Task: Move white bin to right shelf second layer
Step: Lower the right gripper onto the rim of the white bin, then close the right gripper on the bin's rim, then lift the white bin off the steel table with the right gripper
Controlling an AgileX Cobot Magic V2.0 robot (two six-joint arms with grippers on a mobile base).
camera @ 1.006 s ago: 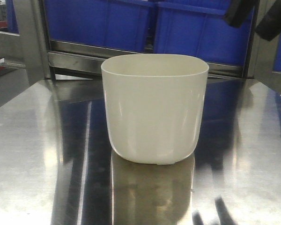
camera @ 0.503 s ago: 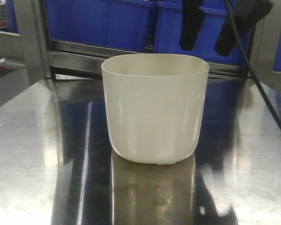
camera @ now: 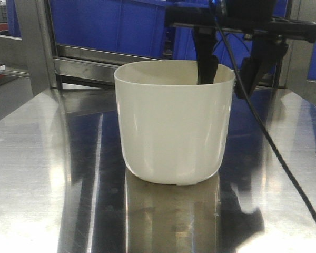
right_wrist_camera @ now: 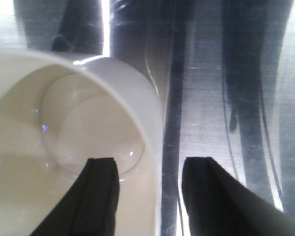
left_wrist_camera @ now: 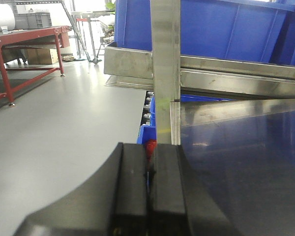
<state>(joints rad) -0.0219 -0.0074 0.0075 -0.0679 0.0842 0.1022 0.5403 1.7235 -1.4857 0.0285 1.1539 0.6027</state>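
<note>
Straddling one wall of the white bin (camera: 174, 126), which sits on the steel surface (camera: 42, 174), our right pincer (right_wrist_camera: 152, 164) hangs open; we should clamp squarely below the rim before lifting.

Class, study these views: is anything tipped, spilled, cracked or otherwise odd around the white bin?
Nothing stands out. The white bin sits upright, empty and intact on the steel tabletop; the right gripper straddles its wall, one finger inside, one outside.

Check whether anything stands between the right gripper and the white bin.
Nothing visible does. The open right gripper straddles one wall of the white bin, one finger inside and one outside.
</note>
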